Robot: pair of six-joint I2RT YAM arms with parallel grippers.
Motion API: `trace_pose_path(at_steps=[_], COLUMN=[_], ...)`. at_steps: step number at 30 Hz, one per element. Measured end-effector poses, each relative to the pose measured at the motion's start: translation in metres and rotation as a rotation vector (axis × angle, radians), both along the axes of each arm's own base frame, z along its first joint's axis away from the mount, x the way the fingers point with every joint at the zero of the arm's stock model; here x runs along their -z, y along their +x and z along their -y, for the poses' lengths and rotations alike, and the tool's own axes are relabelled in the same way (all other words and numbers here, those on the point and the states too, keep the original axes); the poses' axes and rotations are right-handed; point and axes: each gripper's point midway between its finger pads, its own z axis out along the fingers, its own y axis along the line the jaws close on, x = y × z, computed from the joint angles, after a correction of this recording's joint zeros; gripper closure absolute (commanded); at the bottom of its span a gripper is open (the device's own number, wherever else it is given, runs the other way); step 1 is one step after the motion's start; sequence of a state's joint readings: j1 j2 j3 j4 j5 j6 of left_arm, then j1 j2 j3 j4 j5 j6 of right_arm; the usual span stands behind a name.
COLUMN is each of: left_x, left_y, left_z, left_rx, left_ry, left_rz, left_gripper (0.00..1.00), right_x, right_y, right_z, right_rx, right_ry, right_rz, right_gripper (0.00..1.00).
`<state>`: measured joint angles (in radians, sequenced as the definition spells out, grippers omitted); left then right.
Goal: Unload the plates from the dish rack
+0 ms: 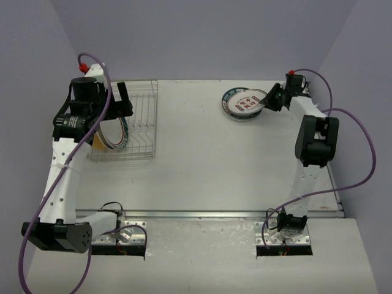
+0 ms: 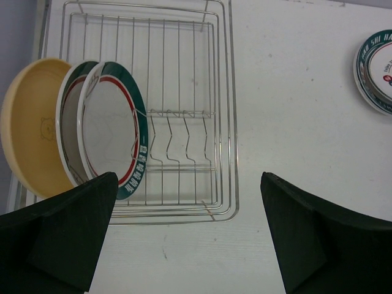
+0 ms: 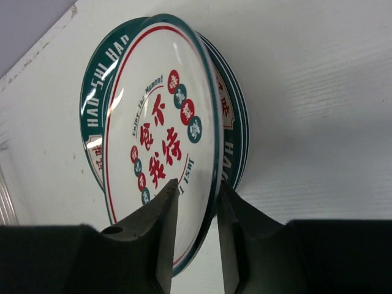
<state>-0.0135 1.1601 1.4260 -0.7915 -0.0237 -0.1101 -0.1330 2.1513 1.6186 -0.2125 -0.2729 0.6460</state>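
The silver wire dish rack (image 1: 139, 122) (image 2: 184, 92) stands at the left. Three plates stand upright at its left end: a white one with a green and red rim (image 2: 110, 131), a second rimmed one (image 2: 68, 131) and a plain tan one (image 2: 27, 138). My left gripper (image 1: 119, 101) (image 2: 188, 184) hovers above the rack, open and empty. At the far right, a white plate with red centre marks (image 3: 162, 131) (image 1: 246, 101) leans on a teal-rimmed plate (image 3: 236, 131) lying flat. My right gripper (image 1: 267, 100) (image 3: 197, 187) straddles the leaning plate's near rim, open, with a gap beside its left finger (image 3: 160, 226).
The table's back edge and the purple wall run just behind the plate stack and the rack. The right arm's links (image 1: 315, 144) stand tall along the table's right side. The stacked plates (image 2: 376, 67) also show at the left wrist view's right edge.
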Motion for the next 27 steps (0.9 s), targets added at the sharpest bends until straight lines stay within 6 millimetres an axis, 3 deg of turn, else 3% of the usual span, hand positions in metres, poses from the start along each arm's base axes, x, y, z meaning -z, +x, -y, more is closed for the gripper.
trace_pose_path(at_steps=[2,8,12,18,20,22,25,27], left_x=[-0.001,-0.003,-0.004,-0.004,-0.002,0.004,0.021,0.036], left_y=[0.0,0.0,0.0,-0.001,0.0,0.002,0.011,0.015], left_z=[-0.002,-0.011,-0.024,-0.051,-0.057,-0.062,-0.066,-0.067], left_rx=[-0.008,-0.057,-0.122,-0.218,-0.235,-0.242,-0.235,-0.223], left_ry=[0.004,0.028,0.066,0.182,0.218,0.256,0.292,0.311], left_rz=[0.004,0.013,0.015,0.004,-0.01,-0.043,-0.11,-0.166], left_gripper=[0.0,0.0,0.0,0.01,0.09,0.28,0.39,0.41], right_x=[0.0,-0.013,-0.014,-0.028,-0.041,-0.056,-0.082,-0.097], right_y=[0.001,0.004,0.0,-0.024,-0.032,-0.043,-0.066,-0.081], right_z=[0.0,0.007,0.019,0.027,0.026,0.022,0.006,-0.008], right_rx=[-0.009,-0.045,-0.048,-0.079,-0.089,-0.103,-0.147,-0.187], right_ry=[-0.008,-0.081,-0.181,-0.298,-0.325,-0.35,-0.379,-0.4], right_rz=[0.002,0.01,-0.011,-0.04,-0.023,0.01,0.065,0.107], right_gripper=[0.23,0.02,0.01,0.01,0.01,0.01,0.01,0.01])
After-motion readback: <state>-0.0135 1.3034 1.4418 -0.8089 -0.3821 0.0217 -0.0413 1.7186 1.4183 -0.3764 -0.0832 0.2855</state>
